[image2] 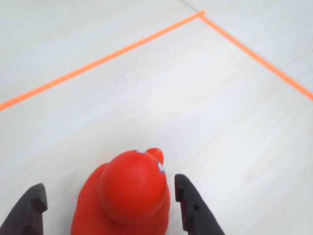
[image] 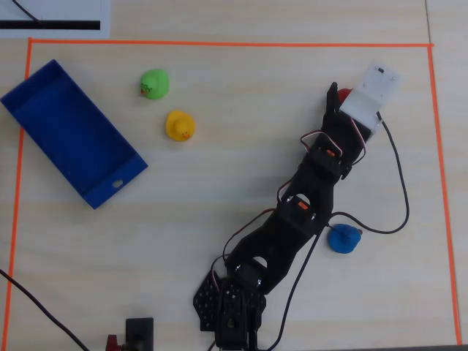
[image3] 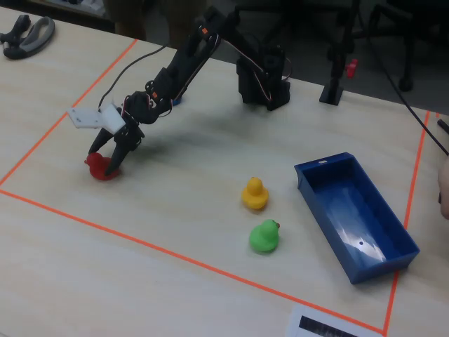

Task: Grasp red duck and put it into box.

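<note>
The red duck [image2: 129,196] sits on the table between my two dark fingers in the wrist view, with its head up and its beak pointing away. My gripper [image2: 110,185] is open around it: the right finger [image2: 188,205] is almost at the duck's side and the left finger [image2: 29,208] stands apart from it. In the overhead view the duck [image: 344,94] is mostly hidden under my gripper [image: 337,96] at the upper right. The fixed view shows the duck [image3: 97,168] at the left under my gripper [image3: 109,163]. The dark-blue box [image: 66,131] lies empty at the far left of the overhead view and at the right of the fixed view [image3: 358,210].
A green duck [image: 154,83] and a yellow duck [image: 179,125] stand between my arm and the box. A blue duck [image: 343,239] sits beside the arm's lower link. Orange tape [image: 219,43] frames the work area, and its corner [image2: 201,13] lies just beyond the red duck.
</note>
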